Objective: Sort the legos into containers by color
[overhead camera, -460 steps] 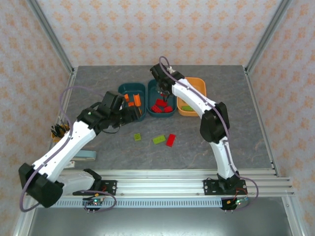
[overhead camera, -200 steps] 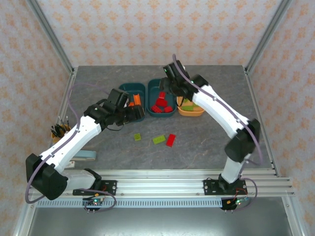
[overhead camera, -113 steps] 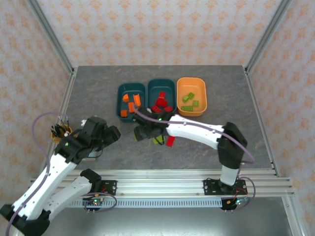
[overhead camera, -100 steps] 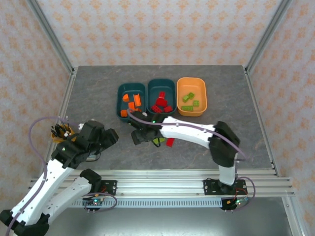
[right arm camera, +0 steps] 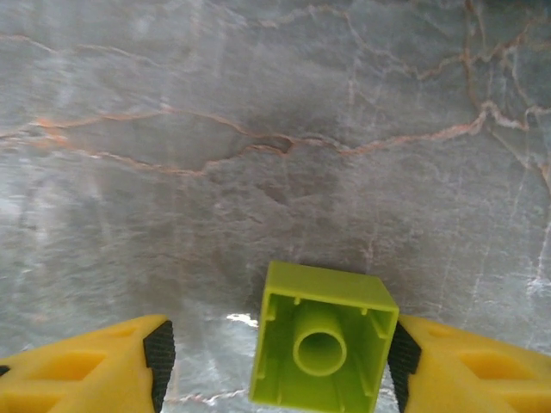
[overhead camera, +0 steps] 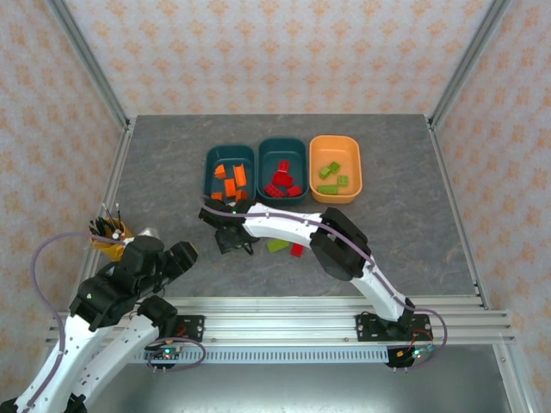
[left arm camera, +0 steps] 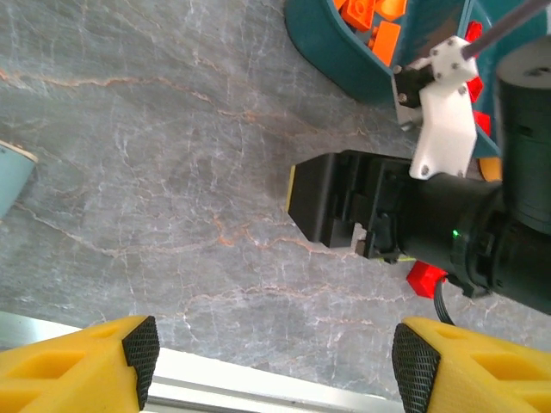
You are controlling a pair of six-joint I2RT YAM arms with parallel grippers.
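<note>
1. I see the right tool (right arm camera: 275,357) low over the grey bench (right arm camera: 258,129) with its yellow fingers (right arm camera: 86,370) spread.
2. A square lime green brick (right arm camera: 323,348) lies underside up between those fingers. It sits against the right pad and clear of the left one, so it is not clamped.
3. From overhead, the right arm extends across to the left-centre of the bench, in front of the 3 tubs.
4. The left tool (left arm camera: 275,353) is released (fingers wide apart, nothing between them). It hangs near the front rail on the left, well apart from the tubs.
5. The left teal tub (overhead camera: 230,148) holds orange bricks (overhead camera: 231,176).
6. The middle teal tub (overhead camera: 282,141) holds red bricks (overhead camera: 280,182).
7. The orange tub (overhead camera: 336,138) holds green bricks (overhead camera: 331,176).
8. 2 bricks lie loose on the bench just right of the right tool: a long lime green brick (overhead camera: 277,246) and, just beside it, a red brick (overhead camera: 297,249).
9. A yellow cup of pens (overhead camera: 108,234) stands at the left edge of the bench.
</note>
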